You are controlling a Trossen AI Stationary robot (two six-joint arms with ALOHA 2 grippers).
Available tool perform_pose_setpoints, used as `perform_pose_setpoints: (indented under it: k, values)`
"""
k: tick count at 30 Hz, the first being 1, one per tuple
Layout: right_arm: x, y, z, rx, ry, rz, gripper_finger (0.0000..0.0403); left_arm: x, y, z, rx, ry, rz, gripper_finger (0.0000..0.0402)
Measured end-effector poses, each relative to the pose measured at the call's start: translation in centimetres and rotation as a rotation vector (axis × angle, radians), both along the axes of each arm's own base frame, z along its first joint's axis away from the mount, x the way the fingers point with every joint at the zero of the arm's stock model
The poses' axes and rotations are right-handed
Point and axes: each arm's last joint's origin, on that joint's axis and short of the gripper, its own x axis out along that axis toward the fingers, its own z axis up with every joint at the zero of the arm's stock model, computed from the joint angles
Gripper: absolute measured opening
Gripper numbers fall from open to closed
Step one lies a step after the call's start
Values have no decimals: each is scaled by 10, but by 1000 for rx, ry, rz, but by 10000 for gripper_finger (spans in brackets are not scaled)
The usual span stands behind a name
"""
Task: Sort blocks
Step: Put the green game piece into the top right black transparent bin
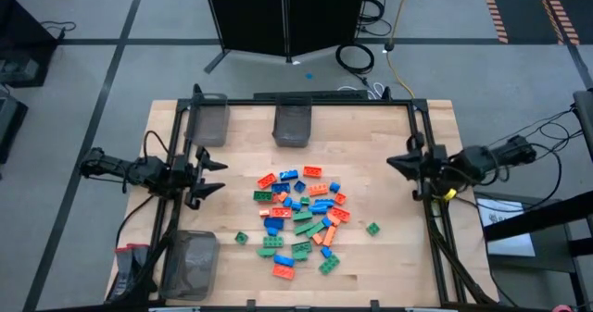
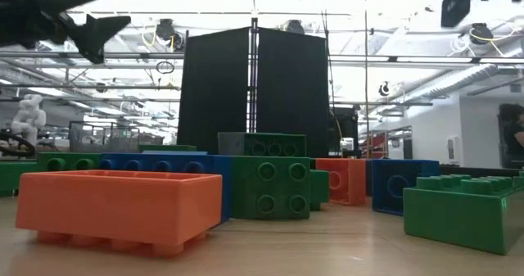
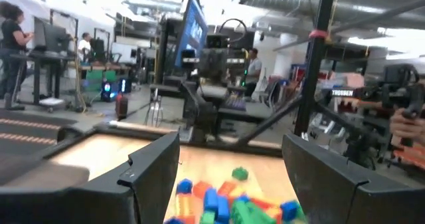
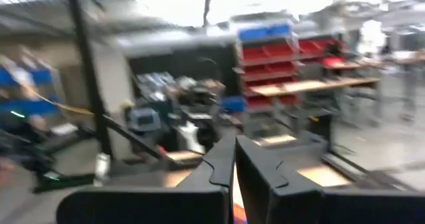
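The blocks (image 1: pixel 301 221), small orange, green and blue studded bricks, lie in a loose pile on the middle of the wooden table; they also show in the low view (image 2: pixel 270 186) and the left wrist view (image 3: pixel 232 201). My left gripper (image 1: pixel 208 176) hovers open at the table's left edge, pointing toward the pile; its fingers show wide apart in the left wrist view (image 3: pixel 231 151). My right gripper (image 1: pixel 397 162) hovers at the table's right edge, pointing toward the pile, with its fingers shut and empty in the right wrist view (image 4: pixel 234 164). Both are well clear of the blocks.
Three dark translucent bins stand on the table: one at the far left (image 1: pixel 208 119), one at the far middle (image 1: pixel 293 124), one at the near left corner (image 1: pixel 190 264). A single green brick (image 1: pixel 372 228) lies right of the pile. People stand in the room beyond the table.
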Motion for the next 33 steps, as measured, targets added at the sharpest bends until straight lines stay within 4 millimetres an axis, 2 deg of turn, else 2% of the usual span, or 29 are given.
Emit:
perform_pose_setpoints:
  k: [4,8,11,16,22,27,33]
  values:
    - [13,5,35,-56,193,-23,13,-8,1,27,-8,-83,-54,266]
    - [35,13,58,-72,348,-17,13,-15,-3,44,34,-161,-237,266]
    - [51,20,63,-98,429,-15,13,-17,-6,47,64,-200,-345,266]
    - [71,27,60,-124,493,-18,13,-18,-8,47,69,-203,-437,266]
    - [79,31,61,-74,546,-17,13,-17,-6,47,0,-170,-375,266]
    - [78,31,57,-35,823,-67,13,-20,-1,56,-57,13,-219,266]
    - [92,32,66,90,1023,-176,13,-24,6,74,-103,215,-43,259]
